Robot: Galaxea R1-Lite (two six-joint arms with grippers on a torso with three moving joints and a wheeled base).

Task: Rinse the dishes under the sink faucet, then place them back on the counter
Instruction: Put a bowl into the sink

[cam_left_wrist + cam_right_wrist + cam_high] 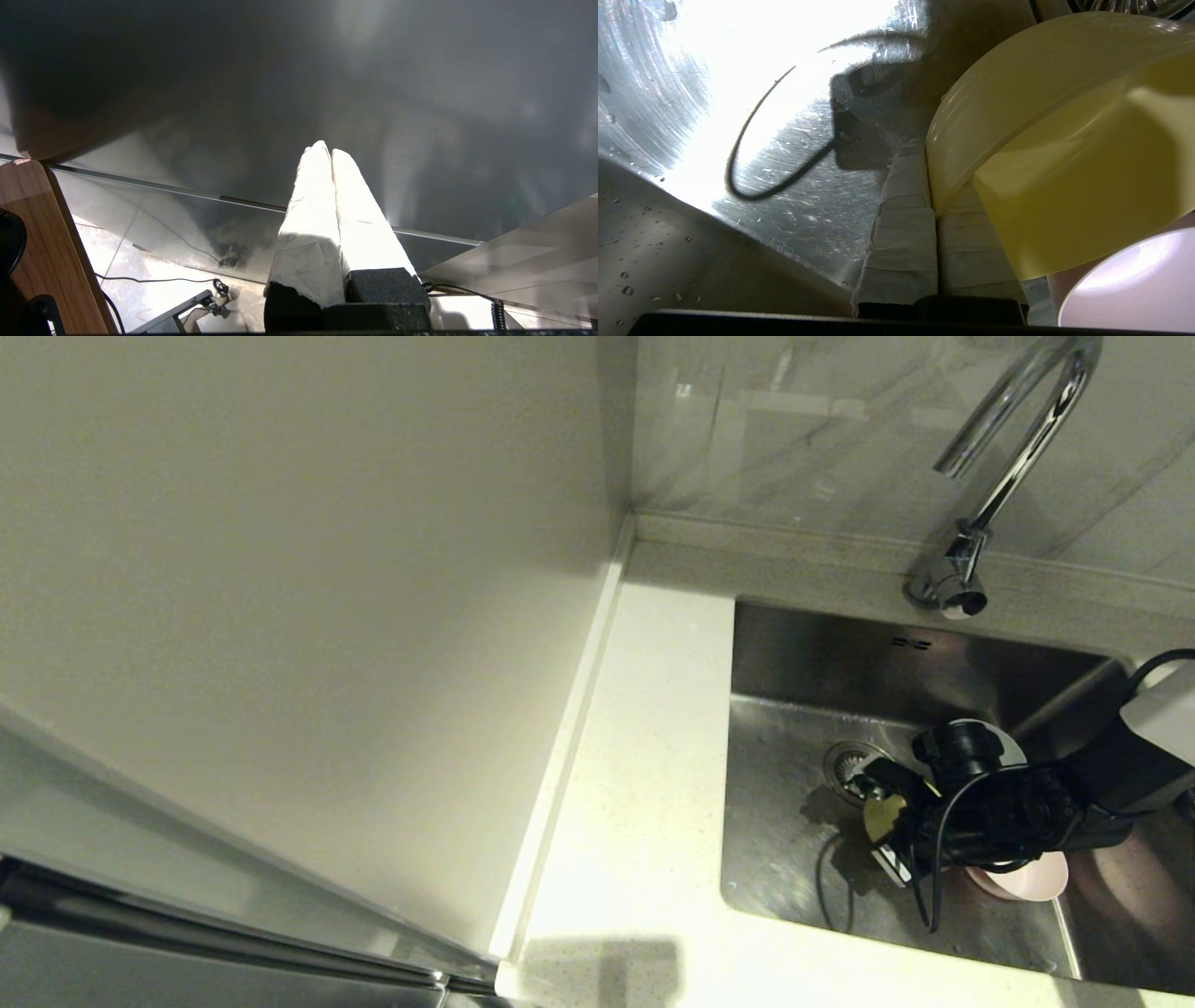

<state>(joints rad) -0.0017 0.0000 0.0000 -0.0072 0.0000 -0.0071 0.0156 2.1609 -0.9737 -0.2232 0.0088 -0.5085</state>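
Bowls are down in the sink, and we are down there with them. Our right gripper is shut tight on the rim of the yellow-green bowl. One finger is inside the bowl and one is outside, so the thin wall is pinched between them. The bowl is tipped up on its side, near the drain.

The pink bowl sits just beside it, closer to the front of the sink. The white bowl peeks out behind our arm. None of the bowls is on the counter now.

We think this bowl is light and stiff. It looks smooth and shiny, and we see water drops on the sink, so it may be slippery. A pinch on the rim is a good place to hold, because the bowl is too wide to grab around. But the hold is at one edge only, so the bowl could swing or slip if we move fast. It could also crack if it drops on the steel.

The faucet stands at the back of the sink, up above us. We judge that the bowl must go up under its spout for the rinse.

Our left gripper is parked away from the sink, with its fingers pressed together and holding nothing.
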